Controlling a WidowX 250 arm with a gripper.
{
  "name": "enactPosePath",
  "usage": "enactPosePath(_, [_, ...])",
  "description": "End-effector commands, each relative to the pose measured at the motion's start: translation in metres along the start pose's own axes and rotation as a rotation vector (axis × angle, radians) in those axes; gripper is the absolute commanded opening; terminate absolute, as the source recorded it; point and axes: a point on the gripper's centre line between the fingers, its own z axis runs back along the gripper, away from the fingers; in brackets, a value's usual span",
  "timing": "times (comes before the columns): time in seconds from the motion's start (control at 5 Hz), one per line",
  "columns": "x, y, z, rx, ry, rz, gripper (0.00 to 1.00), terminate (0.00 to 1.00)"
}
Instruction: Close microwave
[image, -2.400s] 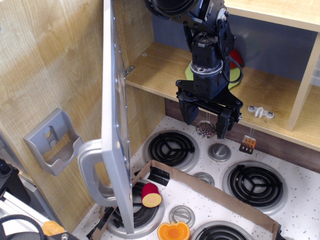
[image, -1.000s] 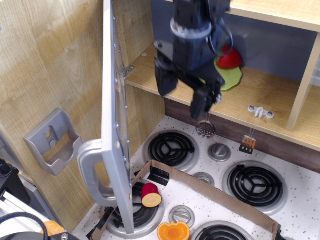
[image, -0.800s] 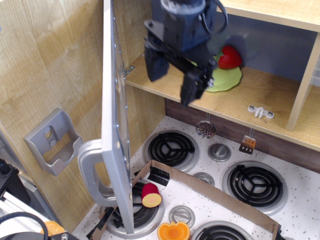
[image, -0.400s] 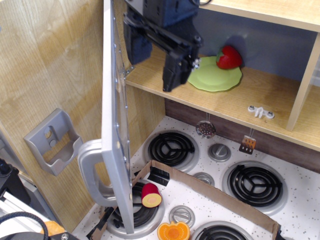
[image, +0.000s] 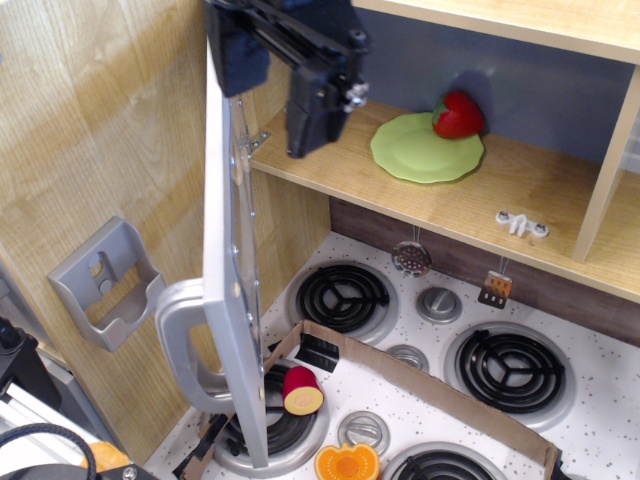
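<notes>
up at the top of the single view, the black claw (image: 268, 85) hangs with its two fingers spread wide and nothing between them. one finger (image: 234, 60) sits at the upper edge of the microwave door (image: 228, 260), overlapping it in the picture; whether it actually touches the door i cannot tell. the other finger (image: 310, 110) hangs in front of the cavity's left end, above the wood floor. the arm above the claw is cut off by the top of the frame.

the microwave (image: 470, 190) fills the upper right, its door swung fully open and seen nearly edge-on, so the window and buttons are hard to make out. the curved grey handle (image: 185, 345) bulges out at the door's lower left. inside the cavity a green plate (image: 425, 150) lies on the wood floor with a red strawberry (image: 458, 115) at its back rim.

below, the stove top (image: 470, 340) shows black coil burners, partly hidden by a strip of cardboard (image: 420, 385). a red-and-yellow toy piece (image: 302, 390) lies just beside the door's lower edge, and an orange pumpkin toy (image: 347, 463) is cut by the bottom edge. a grey wall holder (image: 105, 285) sits on the wooden panel to the left.
</notes>
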Motion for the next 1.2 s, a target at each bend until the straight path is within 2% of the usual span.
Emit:
enactPosePath(0.0, [-0.021,0.016,0.005,0.026,0.014,-0.042,1.00,0.00])
enactPosePath(0.2, [-0.033,0.024,0.003,0.028,0.064,-0.058,1.00,0.00])
enactPosePath(0.6, [-0.053,0.038,-0.005,0.077,0.134,-0.072,1.00,0.00])
enactPosePath(0.8, [-0.059,0.044,-0.025,0.060,0.121,-0.075,1.00,0.00])
enactPosePath(1.0, [-0.061,0.051,-0.046,0.044,0.075,-0.086,1.00,0.00])
